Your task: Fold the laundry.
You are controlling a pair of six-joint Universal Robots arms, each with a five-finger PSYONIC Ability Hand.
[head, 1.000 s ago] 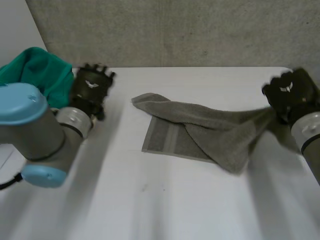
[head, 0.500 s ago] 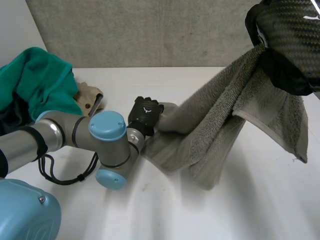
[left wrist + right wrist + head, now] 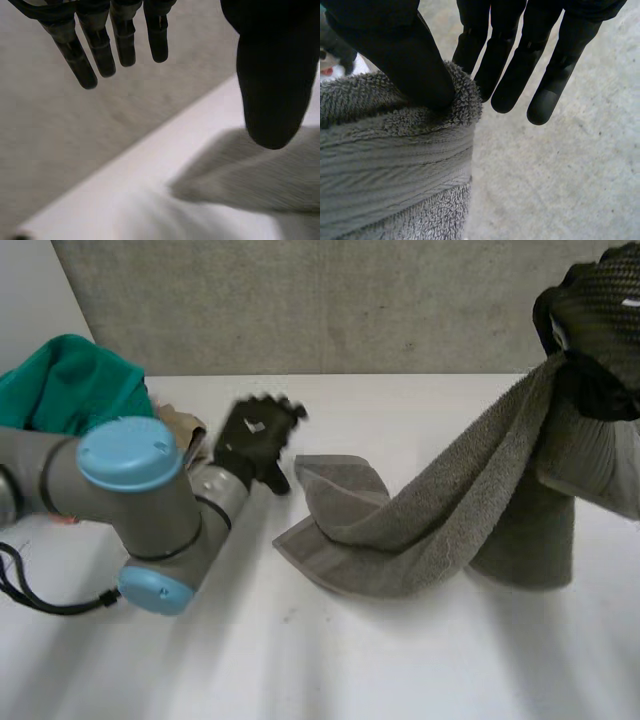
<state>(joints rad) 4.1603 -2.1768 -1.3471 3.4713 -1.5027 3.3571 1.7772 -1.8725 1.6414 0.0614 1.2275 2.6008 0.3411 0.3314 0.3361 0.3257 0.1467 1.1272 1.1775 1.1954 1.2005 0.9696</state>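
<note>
Towel (image 3: 420, 520), grey terry: one end up in air at R hand (image 3: 595, 320), rest sloping down to white table (image 3: 330, 660). Low end bunched mid-table w/ a doubled flap. Hangs from the grip in two runs: long diagonal toward L side, shorter drop straight down to table.

R hand (image 3: 395, 55) grasping it, per R wrist view: thumb on the rolled edge, pinching vs. straight fingers behind.

L hand (image 3: 255, 440) released, fingers straight, nothing held. Sits just beside towel's low end, apart from it. L wrist view: towel (image 3: 250, 175) beyond thumb tip, no contact.

Change: half sec ago L hand at the low end of cloth; now off it, drawn back toward green garment (image 3: 70, 390). One sec ago towel near flat, R hand low by table edge; now raised, cloth stretched.

Judgement: low end no longer anchored, so risk of dragging rather than spreading. No fold made yet; straighten-out stage. Prob. calls for L re-grip on a free corner.
</note>
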